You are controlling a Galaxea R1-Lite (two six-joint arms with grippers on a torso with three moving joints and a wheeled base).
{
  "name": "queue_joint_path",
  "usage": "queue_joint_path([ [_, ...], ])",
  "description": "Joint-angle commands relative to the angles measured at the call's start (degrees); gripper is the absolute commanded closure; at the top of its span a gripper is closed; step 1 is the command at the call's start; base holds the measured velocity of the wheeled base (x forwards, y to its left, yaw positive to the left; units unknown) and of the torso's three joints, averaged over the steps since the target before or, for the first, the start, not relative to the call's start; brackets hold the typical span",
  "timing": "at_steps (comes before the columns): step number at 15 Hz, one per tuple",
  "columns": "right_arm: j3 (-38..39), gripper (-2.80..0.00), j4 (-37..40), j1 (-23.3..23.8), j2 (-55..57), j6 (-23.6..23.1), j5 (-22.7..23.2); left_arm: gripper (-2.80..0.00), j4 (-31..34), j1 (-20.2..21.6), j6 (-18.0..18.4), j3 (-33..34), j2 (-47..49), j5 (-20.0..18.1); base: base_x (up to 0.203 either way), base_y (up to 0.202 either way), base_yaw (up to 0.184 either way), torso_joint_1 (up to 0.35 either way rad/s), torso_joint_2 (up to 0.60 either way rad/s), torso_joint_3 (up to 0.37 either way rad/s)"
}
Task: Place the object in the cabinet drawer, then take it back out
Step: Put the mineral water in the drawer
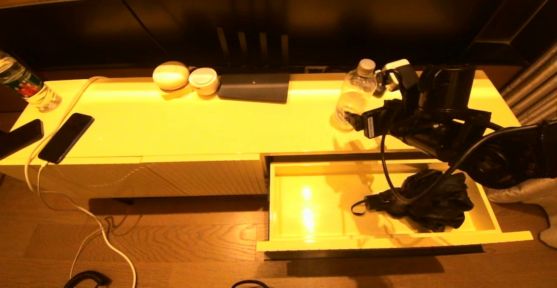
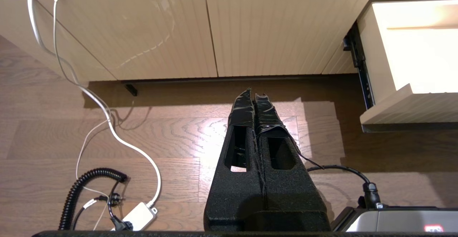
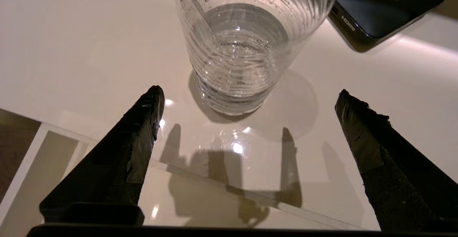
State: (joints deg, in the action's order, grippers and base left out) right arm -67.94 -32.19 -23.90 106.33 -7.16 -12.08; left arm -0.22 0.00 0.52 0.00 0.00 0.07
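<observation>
1. The cabinet drawer (image 1: 391, 236) stands pulled fully out, and a folded black umbrella (image 1: 428, 205) lies inside it, toward the drawer's right end, its handle and wrist loop (image 1: 359, 207) pointing at the bare glossy floor in the drawer's middle.

2. I judge the umbrella light and mostly soft: loose, crumpled fabric around a stiff core. The cloth would bunch and slide under a pinch, so the firm handle end beside the loop, or the thick middle of the bundle squeezed right across, looks the safer place to take it. It is not fragile.

3. The right gripper (image 3: 250, 122) hangs above the cabinet top just behind the drawer's back edge, close to the object, a clear water bottle (image 1: 354, 98). Its two black fingers (image 3: 143, 122) stand spread wide with nothing between them – the bottle sits just beyond the tips, untouched.

4. That bottle looks tippy, so it is a thing to mind when the gripper closes on it.

5. The left gripper (image 2: 254, 97) is parked low, off the drawer's left end, pointing at the wooden floor before the ribbed front panels (image 2: 214, 33); its fingers are pressed together and hold nothing.

6. By my reckoning neither the putting-in nor the taking-out is done.
</observation>
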Motion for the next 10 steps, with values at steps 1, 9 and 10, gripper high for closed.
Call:
queue_joint_path([
  [1, -2.5, -2.8, -1.7, -0.2, 4.6, 0.2, -1.7, 0.0, 0.0, 0.0, 0.0, 0.1, 0.0, 0.0, 0.0, 0.0, 0.0, 0.0, 0.0, 0.0],
  [9, -10.4, -2.8, -14.0, -0.2, 12.7, -1.8, -6.3, 0.0, 0.0, 0.0, 0.0, 0.1, 0.0, 0.0, 0.0, 0.0, 0.0, 0.0, 0.0, 0.0],
  [10, -12.1, -2.8, -14.5, -0.2, 14.1, -1.7, -6.8, 0.0, 0.0, 0.0, 0.0, 0.1, 0.0, 0.0, 0.0, 0.0, 0.0, 0.0, 0.0, 0.0],
])
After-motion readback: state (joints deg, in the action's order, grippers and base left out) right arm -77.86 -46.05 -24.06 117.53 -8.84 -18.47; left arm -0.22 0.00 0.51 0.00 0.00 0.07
